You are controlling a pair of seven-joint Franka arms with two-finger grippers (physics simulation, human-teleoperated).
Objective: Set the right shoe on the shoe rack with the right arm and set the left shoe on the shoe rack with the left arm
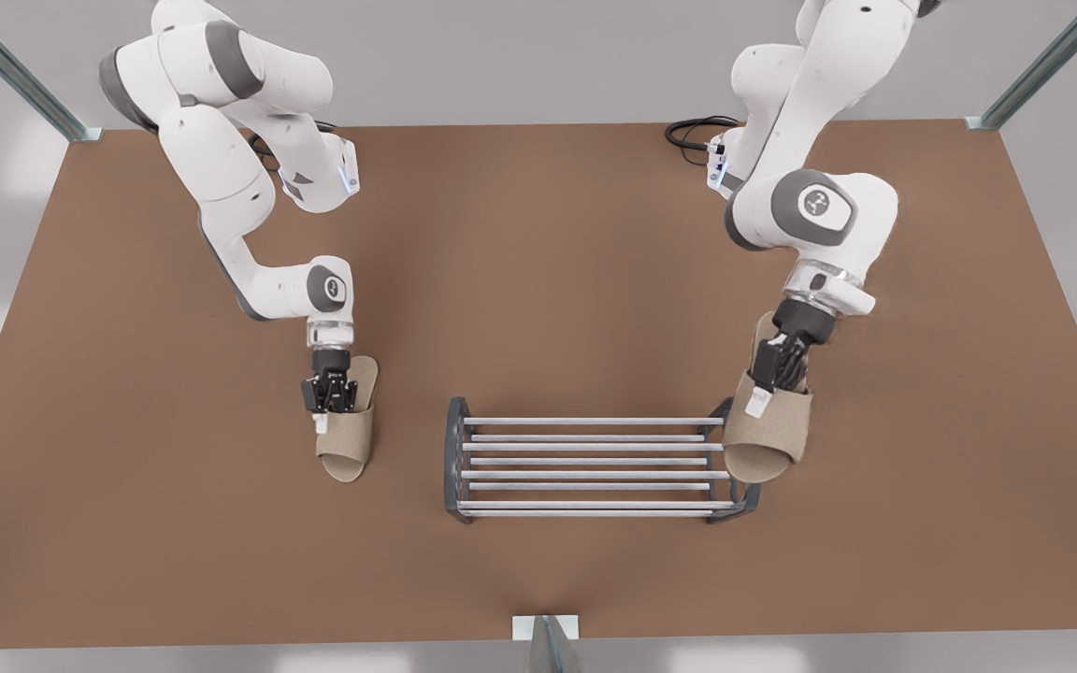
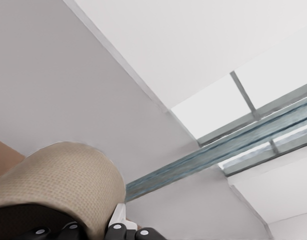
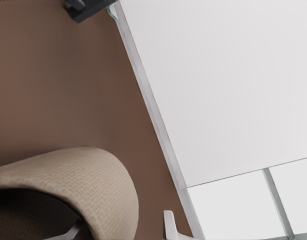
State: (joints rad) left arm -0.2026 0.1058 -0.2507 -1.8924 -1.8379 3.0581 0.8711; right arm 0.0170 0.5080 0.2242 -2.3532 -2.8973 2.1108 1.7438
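On the front view's left side of the brown table [image 1: 538, 280], the right gripper [image 1: 331, 400] points straight down into the right shoe [image 1: 349, 439], a beige open-toed slipper. The shoe lies flat on the table with its toe toward the near edge, well apart from the shoe rack [image 1: 590, 463]. The gripper's fingers are open around the slipper's woven strap. In the right wrist view one white fingertip [image 3: 169, 226] sits outside the strap [image 3: 78, 175] and the other is tucked under it. The rack stands near the middle of the table, toward the near edge, with its silver bars running between two dark arched end frames and nothing on them. On the front view's right, the left gripper [image 1: 779, 376] holds the left shoe [image 1: 768, 435] by its strap, fingers clamped on the fabric. That shoe is tilted, with its toe lower and overlapping the rack's end frame on that side. It looks raised off the table, and the left wrist view shows its strap [image 2: 63, 175] against the wall beyond.
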